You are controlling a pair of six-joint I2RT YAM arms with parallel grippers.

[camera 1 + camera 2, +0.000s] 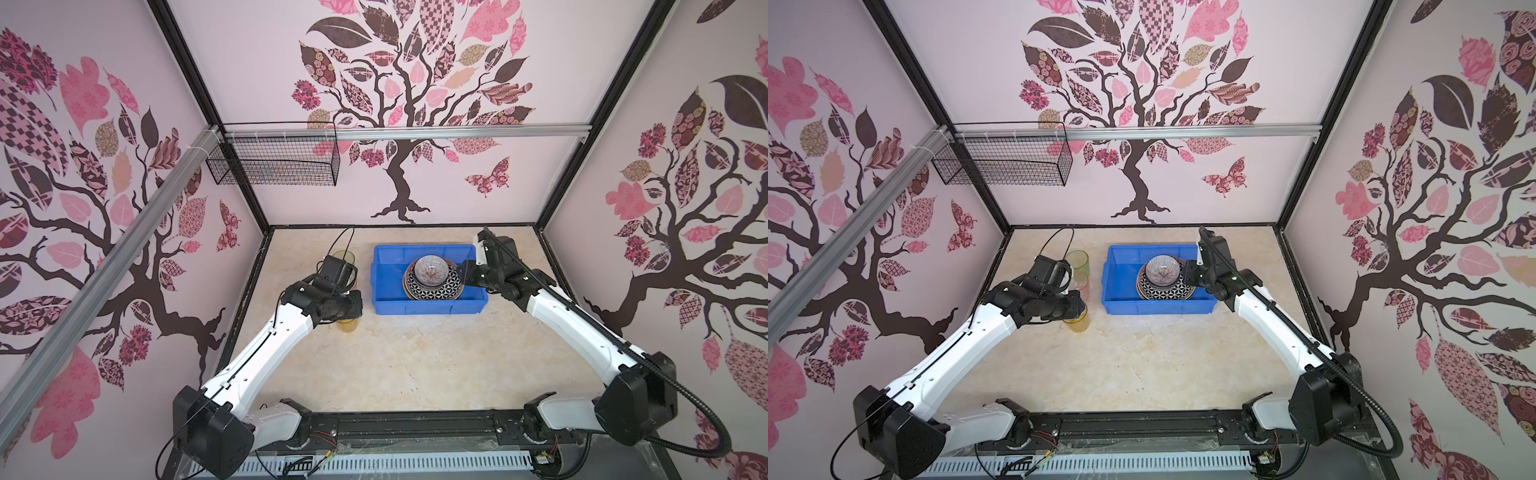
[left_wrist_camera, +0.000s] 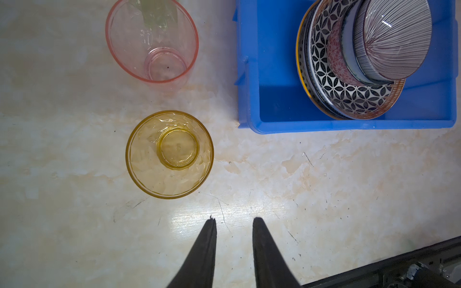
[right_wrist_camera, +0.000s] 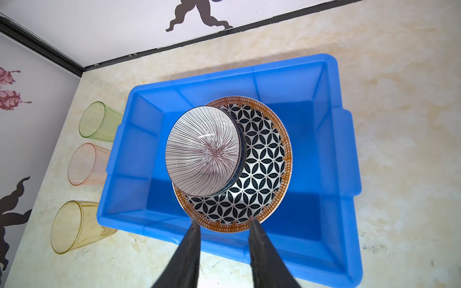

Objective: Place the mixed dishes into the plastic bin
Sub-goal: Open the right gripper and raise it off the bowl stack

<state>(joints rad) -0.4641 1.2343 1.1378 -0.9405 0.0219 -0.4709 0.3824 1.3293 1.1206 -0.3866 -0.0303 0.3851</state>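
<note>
In both top views the left arm (image 1: 266, 332) is covering much of the tumblers. The amber tumbler (image 1: 347, 325) is peeking out from under the wrist. The green tumbler (image 1: 1077, 259) and the pink tumbler (image 1: 1082, 282) are showing only in part behind the camera housing, and the fingers are hidden there. In the left wrist view the left gripper (image 2: 234, 222) is hanging over bare tabletop (image 2: 324, 199), jaws parted with nothing between them, near the amber tumbler but not touching it. The pink tumbler is standing upright beyond it. The green one is being cut off by the frame edge and is showing only through the pink wall. All three are standing on the table outside the bin, beside its left wall.

The blue bin (image 1: 415, 309) is sitting mid-table and holding a stack near its middle. The striped bowl (image 3: 202, 152) is sitting on top. A blue-edged bowl (image 2: 349, 49) and a pink floral bowl (image 2: 335, 57) are showing only slivers beneath it, and all are resting on the geometric plate (image 3: 262, 159). The lower plates (image 2: 303, 49) are showing edges only, so their patterns are hard to make out.

The right gripper (image 3: 223, 222) is hovering above the geometric plate's rim, jaws spread and gripping nothing. In the top views its fingertips are blending into the dark wrist.
</note>
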